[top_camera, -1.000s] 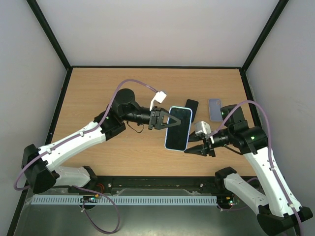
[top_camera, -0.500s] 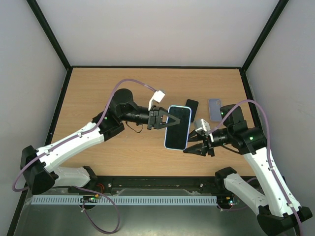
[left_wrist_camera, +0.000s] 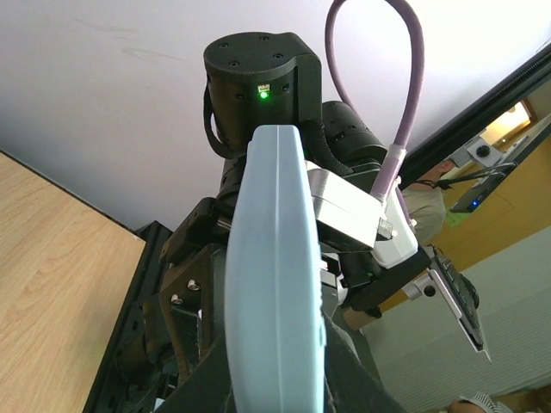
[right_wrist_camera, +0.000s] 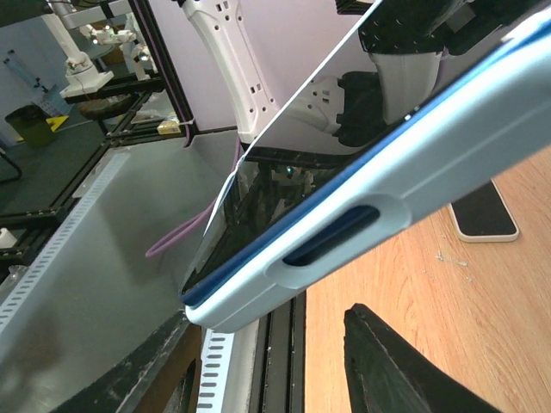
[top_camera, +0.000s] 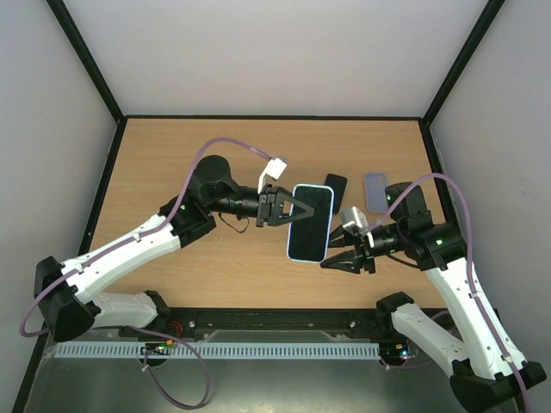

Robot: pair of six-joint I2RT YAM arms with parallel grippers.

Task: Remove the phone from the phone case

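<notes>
Top view: left gripper (top_camera: 280, 208) is clamped on one long edge of the phone (top_camera: 311, 223), fully seated in its pale-blue case (left_wrist_camera: 274, 284) and held up off the table (top_camera: 172, 155), screen facing up. Right gripper (top_camera: 344, 261) hovers by the lower far corner, fingers (right_wrist_camera: 387, 361) spread, holding nothing. A spare black phone (top_camera: 335, 185) and an empty grey phone (top_camera: 376, 191) case lie flat on the table behind.

Handling, prob.: the phone is stiff, fairly heavy for its size, w/ slick, breakable glass. The case looks flexible at the rim and grippy. Best bet is to peel the rim back at a corner, then pinch the phone by its long edges, not the screen. A drop from here could crack it.

No brand, label or writing readable in any view.
</notes>
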